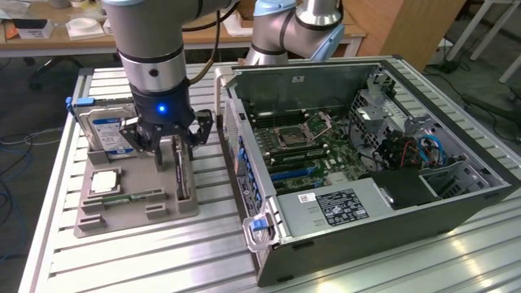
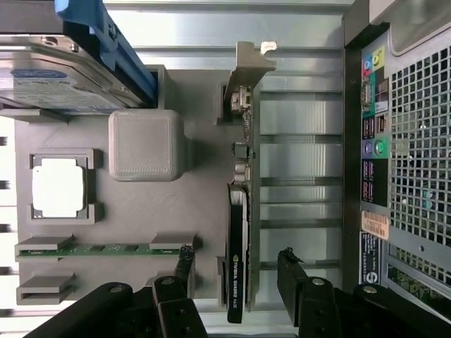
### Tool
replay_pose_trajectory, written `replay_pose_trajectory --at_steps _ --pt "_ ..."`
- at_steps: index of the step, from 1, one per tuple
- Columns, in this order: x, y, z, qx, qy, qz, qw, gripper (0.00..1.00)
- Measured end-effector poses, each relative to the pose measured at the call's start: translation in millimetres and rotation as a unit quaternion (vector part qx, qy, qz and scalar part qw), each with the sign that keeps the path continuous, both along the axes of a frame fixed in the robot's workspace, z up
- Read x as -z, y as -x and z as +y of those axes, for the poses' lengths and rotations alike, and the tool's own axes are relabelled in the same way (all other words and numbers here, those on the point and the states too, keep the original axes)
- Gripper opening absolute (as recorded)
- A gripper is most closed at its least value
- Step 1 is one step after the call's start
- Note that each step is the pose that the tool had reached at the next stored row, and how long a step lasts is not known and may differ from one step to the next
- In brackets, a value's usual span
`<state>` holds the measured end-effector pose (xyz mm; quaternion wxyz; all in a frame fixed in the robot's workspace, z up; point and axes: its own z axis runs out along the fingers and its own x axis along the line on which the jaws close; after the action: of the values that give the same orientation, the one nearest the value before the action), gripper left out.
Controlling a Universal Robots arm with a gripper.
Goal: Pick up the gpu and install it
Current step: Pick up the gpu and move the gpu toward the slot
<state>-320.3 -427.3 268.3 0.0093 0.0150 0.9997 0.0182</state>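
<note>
The gpu (image 1: 182, 177) (image 2: 238, 239) stands on its long edge in a slot of the grey holder tray (image 1: 134, 220) (image 2: 201, 211), its black shroud edge and metal end bracket facing up. My gripper (image 1: 173, 148) (image 2: 237, 271) hangs just above it and is open. One black finger (image 2: 184, 271) is on the tray side of the card and the other finger (image 2: 290, 271) on the case side, each with a gap to the card. Nothing is held.
The tray also carries a blue-labelled hard drive (image 1: 106, 125) (image 2: 56, 77), a CPU (image 1: 104, 181) (image 2: 58, 186) and a memory stick (image 1: 130, 197) (image 2: 106, 248). The open computer case (image 1: 456, 207) (image 2: 416, 141) lies close beside it, motherboard (image 1: 301, 146) exposed.
</note>
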Motion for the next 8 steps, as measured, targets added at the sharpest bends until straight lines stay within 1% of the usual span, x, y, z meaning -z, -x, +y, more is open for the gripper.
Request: replay_pose_trajectory --at_steps 8 --pt "14.1 -0.4 0.0 0.000 0.0000 0.0000 1.0000 0.59"
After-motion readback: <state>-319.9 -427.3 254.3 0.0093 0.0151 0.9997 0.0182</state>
